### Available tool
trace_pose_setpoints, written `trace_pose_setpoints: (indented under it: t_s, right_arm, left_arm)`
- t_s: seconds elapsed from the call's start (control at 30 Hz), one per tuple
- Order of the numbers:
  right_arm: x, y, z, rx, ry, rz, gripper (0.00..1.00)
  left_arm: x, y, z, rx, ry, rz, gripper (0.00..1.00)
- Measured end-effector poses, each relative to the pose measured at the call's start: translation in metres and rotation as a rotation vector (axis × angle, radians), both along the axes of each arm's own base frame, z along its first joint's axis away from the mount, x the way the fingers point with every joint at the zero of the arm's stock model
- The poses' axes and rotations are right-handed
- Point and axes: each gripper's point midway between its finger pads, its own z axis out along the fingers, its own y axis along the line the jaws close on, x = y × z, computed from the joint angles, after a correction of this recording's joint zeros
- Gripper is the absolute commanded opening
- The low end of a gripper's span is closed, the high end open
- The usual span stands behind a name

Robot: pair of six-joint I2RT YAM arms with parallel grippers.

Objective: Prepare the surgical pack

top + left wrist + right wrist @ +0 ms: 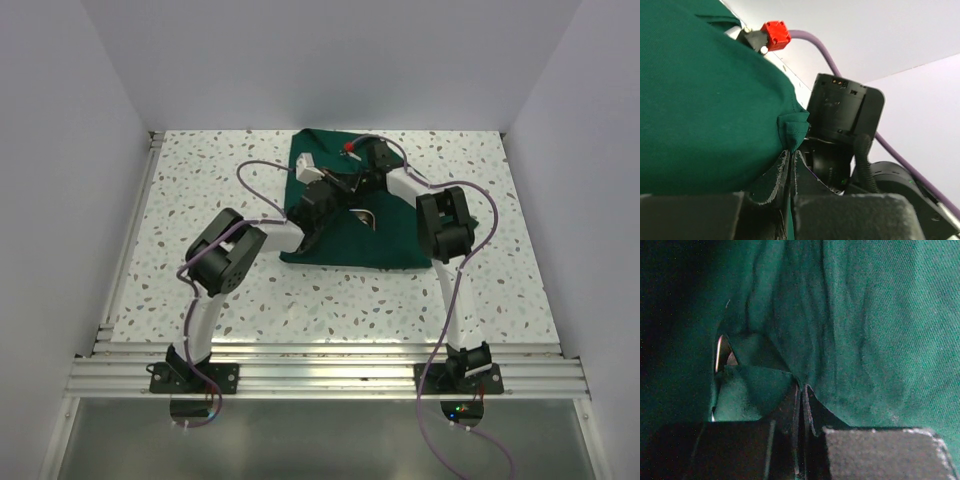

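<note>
Surgical pack (390, 245) on speckled table (200, 180), far middle | left gripper (790, 155) you see clamped on a pinch of its green cloth | right gripper (801, 390) also closed tight on a cloth fold

Rumpled dark green surgical pack (390, 245), partly folded

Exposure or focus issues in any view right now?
Top external: evenly lit, sharp, no glare. Left wrist: bright, the dark green fabric sheet crisp, near foreground black and blurred. Right wrist: underexposed, left side almost black, weave clear only at right.
</note>
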Motion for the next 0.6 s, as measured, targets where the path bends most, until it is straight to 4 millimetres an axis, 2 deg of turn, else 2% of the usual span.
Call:
trace_pose_setpoints:
  t_s: [0.13, 0.6]
  right_arm:
    - [-0.001, -0.001, -0.002, 0.015, 0.019, 0.001, 0.00]
    - [-0.001, -0.001, -0.002, 0.021, 0.024, 0.002, 0.00]
  left_arm:
    - [0.001, -0.005, -0.009, -0.030, -0.004, -0.019, 0.03]
    - [0.003, -0.012, -0.005, -0.054, -0.034, -0.035, 0.04]
